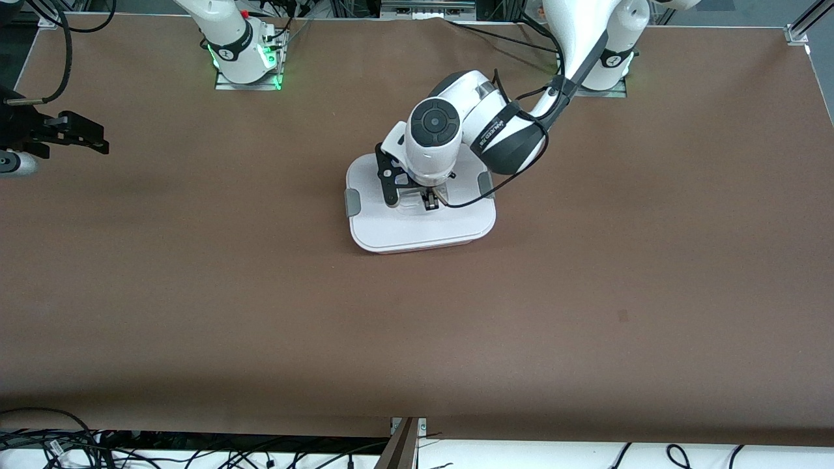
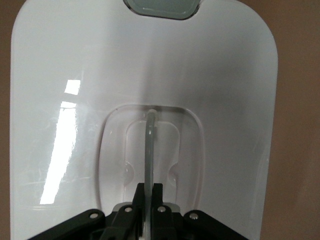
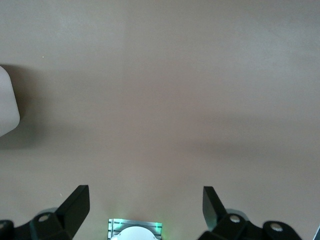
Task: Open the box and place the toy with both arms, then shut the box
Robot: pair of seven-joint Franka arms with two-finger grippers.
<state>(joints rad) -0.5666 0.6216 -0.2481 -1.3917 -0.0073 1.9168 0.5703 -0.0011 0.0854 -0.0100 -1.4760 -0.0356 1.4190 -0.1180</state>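
Note:
The box (image 1: 417, 228) stands mid-table with its white lid on; grey side clips (image 1: 352, 202) show at both ends. My left gripper (image 1: 431, 200) is down on the lid's middle, shut on the clear handle (image 2: 149, 145), which stands upright between the jaws of the left gripper (image 2: 149, 186). The lid (image 2: 75, 60) fills the left wrist view, with one grey clip (image 2: 162, 7) at its edge. My right gripper (image 1: 91, 137) waits open and empty over the table at the right arm's end; it also shows in its own view (image 3: 146, 197). The pink toy is out of view.
A corner of the box (image 3: 7, 105) shows at the edge of the right wrist view. The right arm's base plate (image 1: 247, 78) glows green at the table's edge. Cables hang along the table's near edge (image 1: 195, 449).

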